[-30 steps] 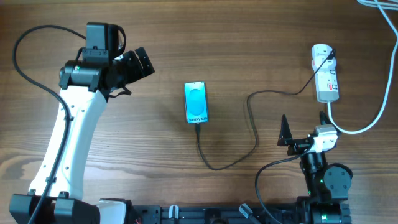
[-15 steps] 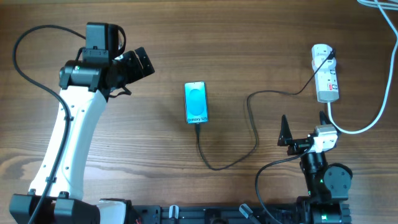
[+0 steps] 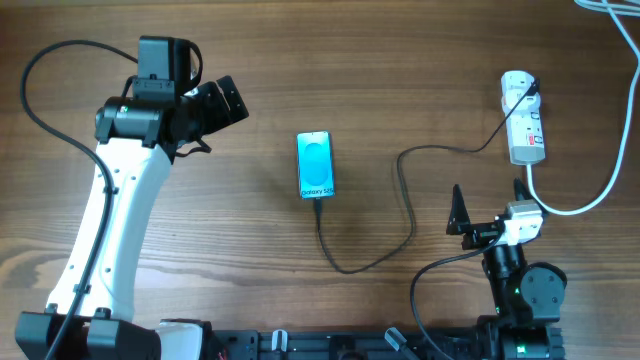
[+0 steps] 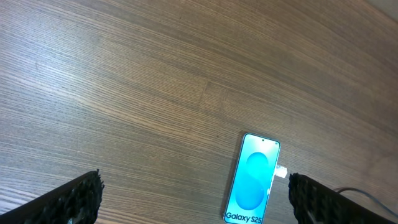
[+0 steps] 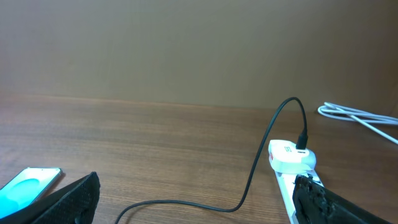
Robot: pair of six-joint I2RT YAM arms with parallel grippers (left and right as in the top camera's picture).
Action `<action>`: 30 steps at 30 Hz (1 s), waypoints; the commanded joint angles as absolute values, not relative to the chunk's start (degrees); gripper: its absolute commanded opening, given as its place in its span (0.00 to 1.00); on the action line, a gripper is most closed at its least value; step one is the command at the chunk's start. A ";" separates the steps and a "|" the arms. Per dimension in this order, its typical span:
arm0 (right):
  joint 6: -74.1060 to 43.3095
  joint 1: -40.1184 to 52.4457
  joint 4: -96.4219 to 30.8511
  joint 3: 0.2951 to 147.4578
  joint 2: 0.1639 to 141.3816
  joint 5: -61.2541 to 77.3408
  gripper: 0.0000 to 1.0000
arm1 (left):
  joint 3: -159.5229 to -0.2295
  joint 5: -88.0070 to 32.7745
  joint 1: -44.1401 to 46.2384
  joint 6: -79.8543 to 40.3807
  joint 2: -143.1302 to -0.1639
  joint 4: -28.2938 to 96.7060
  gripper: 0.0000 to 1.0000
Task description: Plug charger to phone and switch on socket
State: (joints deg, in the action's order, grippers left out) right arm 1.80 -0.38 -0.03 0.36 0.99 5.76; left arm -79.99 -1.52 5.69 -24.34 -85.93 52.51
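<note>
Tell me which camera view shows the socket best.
Overhead. It shows the whole socket from above, with the charger cable running to its far end. The right wrist view catches only part of it, from a low angle and partly hidden. The left wrist view misses it entirely.

We look low across the table (image 5: pixel 155 124).
The charger (image 5: pixel 257 167) enters the socket (image 5: pixel 287 155); the phone (image 5: pixel 25 186) lies well apart.

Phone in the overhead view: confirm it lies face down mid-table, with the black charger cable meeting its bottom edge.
Not right. The phone lies face up: the overhead view shows its lit cyan screen. The charger cable does meet its bottom edge, mid-table.
</note>
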 commanded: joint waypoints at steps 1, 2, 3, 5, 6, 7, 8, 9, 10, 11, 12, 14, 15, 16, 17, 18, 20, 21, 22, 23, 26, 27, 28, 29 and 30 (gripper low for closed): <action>1.32 -0.62 0.14 0.32 0.21 5.39 1.00 | -80.05 -0.93 5.45 -24.64 -86.06 52.36 1.00; 1.34 -0.62 0.14 0.32 0.21 5.39 1.00 | -80.05 -0.84 5.45 -24.40 -86.06 52.34 1.00; 1.34 -0.62 0.14 0.32 0.21 5.39 0.99 | -80.05 -0.30 5.45 -24.32 -86.06 52.38 1.00; 1.32 -0.62 0.14 0.32 0.21 5.39 1.00 | -80.05 -0.30 5.45 -24.25 -86.06 52.40 1.00; 1.32 -0.62 0.14 0.32 0.21 5.39 1.00 | -80.05 -0.30 5.45 -24.27 -86.06 52.42 1.00; 1.34 -0.62 0.14 0.32 0.21 5.39 1.00 | -80.05 -0.32 5.45 -24.27 -86.06 52.40 1.00; 1.34 -0.62 0.14 0.32 0.21 5.37 1.00 | -80.05 -0.32 5.45 -24.27 -86.06 52.42 1.00; 1.34 -0.62 0.14 0.32 0.21 5.37 1.00 | -80.05 -0.30 5.45 -24.27 -86.06 52.42 1.00; 1.32 -0.62 0.14 0.32 0.21 5.37 1.00 | -80.05 -0.30 5.45 -24.25 -86.06 52.40 1.00; 1.32 -0.62 0.14 0.32 0.21 5.37 1.00 | -80.05 -0.30 5.45 -24.23 -86.06 52.40 1.00; 1.32 -0.62 0.14 0.32 0.21 5.39 1.00 | -79.99 -0.32 5.45 -23.83 -86.08 52.38 1.00; 1.34 -0.62 0.14 0.32 0.21 5.37 1.00 | -79.72 -0.34 5.45 -21.58 -86.41 52.88 1.00; 1.37 -0.62 0.14 0.32 0.21 5.37 1.00 | -79.37 -0.36 5.45 -19.70 -86.43 53.12 1.00; 1.32 -0.62 0.14 0.32 0.21 5.39 1.00 | -78.67 -0.36 5.45 -17.93 -86.21 53.06 1.00; 1.37 -0.62 0.14 0.32 0.21 5.37 1.00 | -77.71 -0.36 5.52 -15.88 -85.67 52.99 1.00; 1.34 -0.62 0.14 0.32 0.21 5.37 1.00 | -76.75 -0.36 5.50 -14.02 -85.17 52.99 1.00; 1.37 -0.62 0.14 0.32 0.21 5.37 1.00 | -74.17 -0.36 5.50 -11.40 -83.68 52.40 1.00; 1.34 -0.62 0.14 0.32 0.21 5.37 1.00 | -72.42 -0.56 5.50 -10.35 -82.52 51.46 1.00; 1.34 -0.62 0.14 0.32 0.21 5.37 1.00 | -70.91 -0.56 5.50 -9.72 -81.52 50.52 1.00; 1.34 -0.62 0.14 0.32 0.21 5.37 1.00 | -68.66 -0.56 5.50 -9.21 -79.94 49.23 1.00; 1.34 -0.62 0.14 0.32 0.21 5.37 0.99 | -62.61 -0.47 5.50 -9.17 -74.98 47.35 1.00; 1.37 -0.62 0.14 0.32 0.21 5.37 1.00 | -60.95 -0.45 5.50 -9.19 -73.32 47.37 1.00; 1.32 -0.62 0.14 0.32 0.21 5.37 1.00 | -59.37 -0.47 5.50 -9.19 -71.44 47.42 1.00; 1.32 -0.62 0.14 0.32 0.21 5.37 1.00 | -57.67 -0.38 5.50 -9.19 -69.12 47.37 1.00; 1.34 -0.62 0.14 0.32 0.21 5.37 1.00 | -56.75 -0.30 5.50 -9.19 -67.70 47.35 1.00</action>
State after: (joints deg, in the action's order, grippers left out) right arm 1.78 -0.38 -0.03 0.36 0.99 5.74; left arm -60.71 -1.30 5.69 -11.16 -74.15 47.75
